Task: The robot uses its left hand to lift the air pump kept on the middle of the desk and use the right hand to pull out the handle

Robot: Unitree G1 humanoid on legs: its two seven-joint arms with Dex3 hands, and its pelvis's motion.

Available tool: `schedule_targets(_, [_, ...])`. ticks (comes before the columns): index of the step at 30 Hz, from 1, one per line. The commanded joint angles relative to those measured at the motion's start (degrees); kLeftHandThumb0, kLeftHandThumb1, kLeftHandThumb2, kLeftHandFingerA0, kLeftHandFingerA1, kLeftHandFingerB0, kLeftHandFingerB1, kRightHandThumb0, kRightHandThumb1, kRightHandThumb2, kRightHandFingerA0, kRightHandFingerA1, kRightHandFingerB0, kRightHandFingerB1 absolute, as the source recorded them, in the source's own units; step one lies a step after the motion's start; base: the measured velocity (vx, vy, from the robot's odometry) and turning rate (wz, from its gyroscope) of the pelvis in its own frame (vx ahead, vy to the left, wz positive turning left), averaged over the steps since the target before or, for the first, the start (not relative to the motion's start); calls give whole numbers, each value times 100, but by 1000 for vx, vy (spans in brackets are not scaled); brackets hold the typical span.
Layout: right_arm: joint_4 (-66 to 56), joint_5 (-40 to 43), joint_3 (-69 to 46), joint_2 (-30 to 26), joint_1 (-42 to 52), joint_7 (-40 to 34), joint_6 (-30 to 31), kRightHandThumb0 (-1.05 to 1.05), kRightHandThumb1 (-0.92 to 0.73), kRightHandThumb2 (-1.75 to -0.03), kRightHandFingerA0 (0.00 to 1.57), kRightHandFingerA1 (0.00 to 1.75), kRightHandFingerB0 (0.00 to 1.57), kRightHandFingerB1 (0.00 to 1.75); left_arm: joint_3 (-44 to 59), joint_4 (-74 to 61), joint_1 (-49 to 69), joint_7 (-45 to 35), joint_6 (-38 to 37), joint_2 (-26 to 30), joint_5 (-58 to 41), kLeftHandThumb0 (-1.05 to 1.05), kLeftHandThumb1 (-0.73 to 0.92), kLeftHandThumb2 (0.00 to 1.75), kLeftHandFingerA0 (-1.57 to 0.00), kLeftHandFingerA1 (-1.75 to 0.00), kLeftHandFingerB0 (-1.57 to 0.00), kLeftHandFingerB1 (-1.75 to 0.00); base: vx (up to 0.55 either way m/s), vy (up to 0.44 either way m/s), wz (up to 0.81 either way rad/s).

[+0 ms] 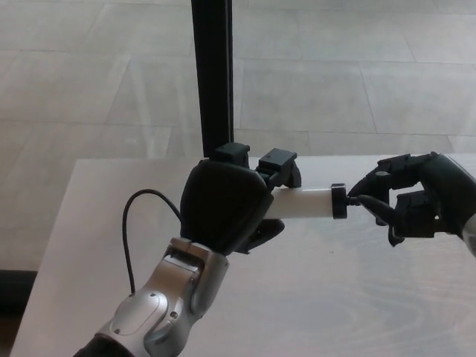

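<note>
**Left hand holds the pump above the desk, right hand at its handle end**

You see the left hand [223, 204], black with thick fingers, raised over the pale wooden desk [312, 297]. It is clenched around the white cylindrical air pump [305, 202], and the back of the hand faces the camera, so it hides most of the left part of the pump. Two of its black fingers [277, 165] show above the tube, wrapped over it. Below the hand comes the silver-grey forearm [167, 305], going down to the bottom edge of the picture.

The pump lies about horizontal, held in the air above the middle of the desk, with its free end pointing to your right. At this end there is a black round cap [339, 201], and from the cap a short thin black rod goes out toward the right hand.

The right hand [413, 201], also black, comes in from the right edge. Its fingertips [372, 204] are closed together at the end of the rod, just beside the cap. The handle itself is small and dark against the dark fingers, so you cannot see clearly how it sits inside them, but the hand is pinching on it.

A thin black cable [130, 223] makes a loop on the left of the forearm. Behind the desk a black vertical post [213, 74] stands on the light tiled floor [357, 74].
</note>
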Motion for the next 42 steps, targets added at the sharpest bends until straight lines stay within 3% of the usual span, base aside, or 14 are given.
schedule_targets(1, [54,-254,-41,101,127,-248,-246,-25,-65,-71,90,152,90,88,116,-39,-125,-44,-101,-41,-66,-21,48,112,-85,-168,-80,-131,0,0,0])
schedule_targets(2, [75,-262,-39,124,162,-251,-294,-25,-66,-70,89,152,90,88,152,-11,-167,-10,-124,-80,-101,-18,47,115,-90,-169,-82,-137,0,0,0])
schedule_targets(7, [210,-347,-55,175,199,-312,-578,-22,-67,-73,88,161,88,96,230,-7,-212,63,-187,-132,-111,-12,41,121,-82,-170,-80,-143,0,0,0])
schedule_targets(11, [234,-404,-127,212,151,-387,-596,-25,-71,-70,89,163,83,106,228,-97,-153,-59,-95,-104,-62,-16,42,120,-87,-171,-78,-140,0,0,0])
schedule_targets(12, [216,-404,-181,232,126,-430,-566,-22,-74,-73,84,168,75,126,227,-134,-89,-119,-90,-82,-77,-20,42,111,-91,-167,-86,-129,0,0,0])
schedule_targets(13, [209,-415,-212,221,103,-432,-557,-25,-76,-73,80,175,67,153,212,-95,-58,-71,-129,-65,-65,-20,49,109,-83,-172,-76,-142,0,0,0])
schedule_targets(15, [180,-440,-239,227,82,-425,-518,-27,-76,-70,80,175,63,157,205,-78,-24,-12,-146,-59,-48,-15,49,106,-90,-172,-75,-138,0,0,0])
schedule_targets(16, [150,-449,-255,226,67,-430,-500,-27,-68,-80,83,175,62,164,187,-74,-14,9,-149,-43,-18,-15,50,106,-89,-174,-73,-140,0,0,0])
schedule_targets(21, [142,-619,-267,182,20,-526,-739,-24,-60,-104,87,175,73,161,117,14,-4,171,-112,-31,112,-20,45,111,-85,-175,-77,-145,0,0,0])
schedule_targets(26, [93,-728,-331,142,-35,-589,-898,-25,-55,-118,87,175,72,159,57,21,121,156,-146,14,91,-21,47,110,-88,-175,-78,-148,0,0,0])
schedule_targets(30, [74,-703,-416,147,-61,-547,-934,-22,-49,-120,87,175,73,160,8,140,169,379,-212,49,125,-21,45,112,-88,-175,-78,-148,0,0,0])
schedule_targets(31, [45,-694,-444,178,-36,-551,-821,-23,-51,-110,88,175,70,163,-4,166,163,420,-192,63,152,-21,45,107,-90,-173,-81,-141,0,0,0])
schedule_targets(35, [-5,-708,-485,215,14,-551,-707,-21,-53,-115,88,175,75,158,-24,174,168,466,-170,98,153,-23,48,106,-88,-175,-78,-147,0,0,0])
schedule_targets(42, [-64,-784,-617,-48,-43,-370,-511,-22,-58,-104,82,175,70,155,-76,271,276,676,-249,260,155,-20,38,124,-90,-175,-78,-152,0,0,0])
